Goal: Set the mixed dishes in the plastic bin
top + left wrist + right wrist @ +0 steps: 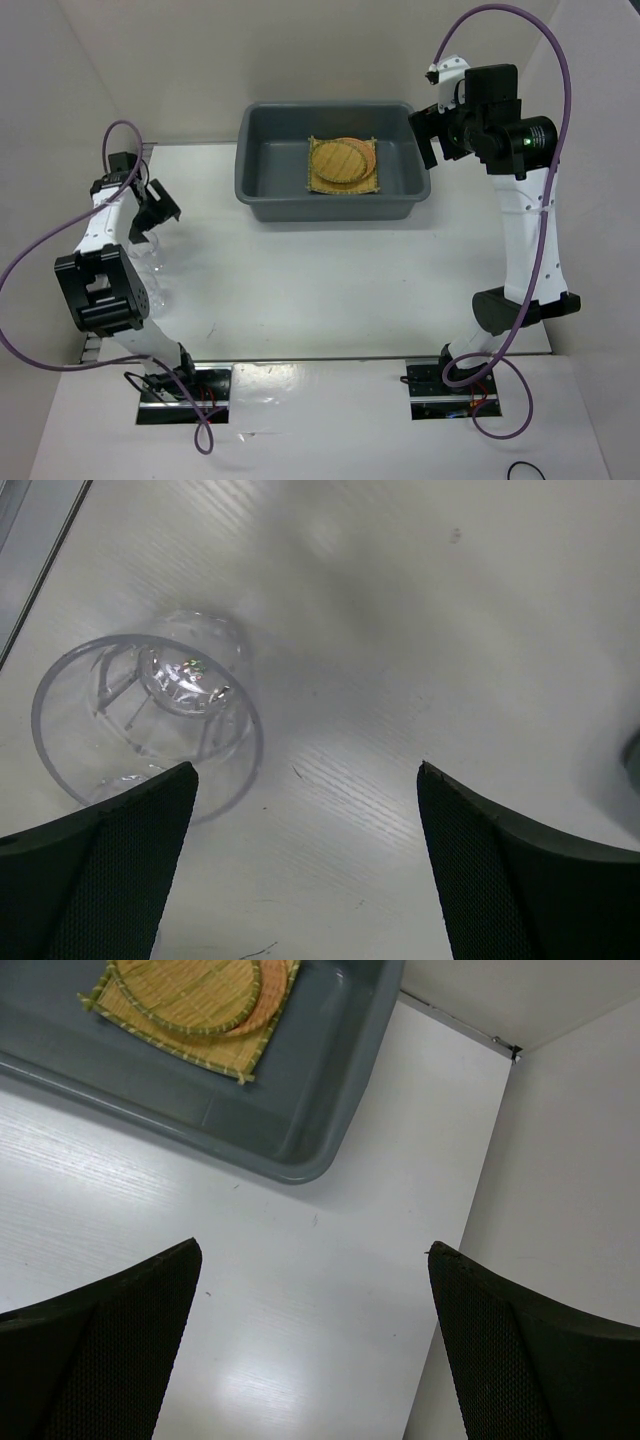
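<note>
The dark grey plastic bin [262, 190] stands at the back middle of the table. In it lies a square yellow woven mat [322, 186], with a yellow-tan disc [335, 162] on top and an orange-brown disc [369, 155] showing from under it. In the right wrist view the mat [150, 1030] and the bin [330, 1080] are at the upper left. My right gripper [312, 1250] hangs open beside the bin's right end [430, 140], holding nothing. A clear glass cup [150, 720] stands upright just ahead of my open left gripper [305, 770], at the table's left [152, 222].
The table's left edge and a metal strip [30, 570] run close to the cup. A white wall [570, 1160] stands to the right of my right gripper. Faint clear glass [158, 295] shows beside the left arm.
</note>
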